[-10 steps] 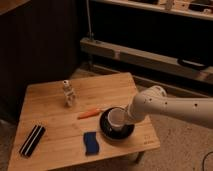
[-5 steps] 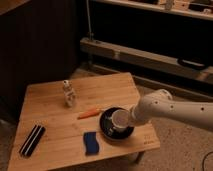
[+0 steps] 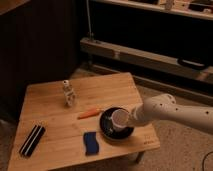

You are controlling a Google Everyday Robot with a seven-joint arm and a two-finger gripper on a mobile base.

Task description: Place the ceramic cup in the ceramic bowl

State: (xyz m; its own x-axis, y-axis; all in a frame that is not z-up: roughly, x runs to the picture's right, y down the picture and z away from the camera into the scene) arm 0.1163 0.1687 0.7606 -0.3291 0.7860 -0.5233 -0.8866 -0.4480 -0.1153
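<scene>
The white ceramic cup [image 3: 120, 118] is tilted, its round rim facing left, and is over the right part of the black ceramic bowl [image 3: 107, 131]. The bowl sits near the front right corner of the wooden table [image 3: 50, 102]. My gripper [image 3: 129, 119] comes in from the right on a white arm and is opening at the cup. The cup hides the fingers and part of the bowl's inside.
A blue sponge [image 3: 91, 142] lies left of the bowl. An orange carrot-like piece [image 3: 90, 112] lies behind the bowl. A small white figurine-like bottle [image 3: 68, 94] stands farther back. A black striped object [image 3: 32, 140] lies at the front left. Shelving [image 3: 150, 55] stands behind.
The arm and the cup have shifted a little to the right over the bowl since a second ago. They have hardly moved in the last half second.
</scene>
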